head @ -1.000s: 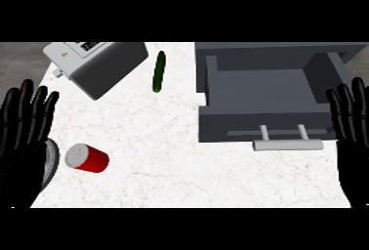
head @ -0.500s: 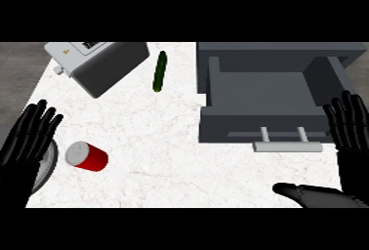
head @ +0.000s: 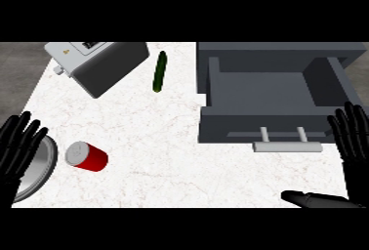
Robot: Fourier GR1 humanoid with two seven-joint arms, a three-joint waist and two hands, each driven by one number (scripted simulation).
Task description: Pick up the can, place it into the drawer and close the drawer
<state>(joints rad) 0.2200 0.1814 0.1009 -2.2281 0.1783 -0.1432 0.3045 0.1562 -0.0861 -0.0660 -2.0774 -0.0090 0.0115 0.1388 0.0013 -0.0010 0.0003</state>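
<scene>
The left hand [head: 20, 146] shows at the left edge of the frame, a little below the middle, with its fingers straight, spread and pointing up; it holds nothing. Its lower part lies over the rim of a round grey plate [head: 45, 163] that sits partly out of frame at the lower left. The right hand [head: 352, 134] stands at the right edge of the frame at about the same height, fingers likewise straight and fanned upward, empty, just beside the right end of the drawer's front. A dark rounded part [head: 317, 199] pokes in at the lower right corner; whether it is the thumb of that hand cannot be told.

The can [head: 86, 156], red with a pale silver top, stands upright at the lower left of the frame, just right of the plate and near the left hand, touching neither hand. The drawer [head: 267, 95] is at the upper right of the frame, dark grey and pulled open, its inside bare, with a pale bar handle [head: 287, 145] on the front wall facing the lower edge. The can and drawer are well apart.

The counter [head: 166, 132] is white marble with faint veins. A grey toaster [head: 97, 63] sits tilted at the upper left, and a green cucumber [head: 160, 72] lies nearly upright in the frame between the toaster and the drawer. A dark floor shows beyond the counter's left edge.
</scene>
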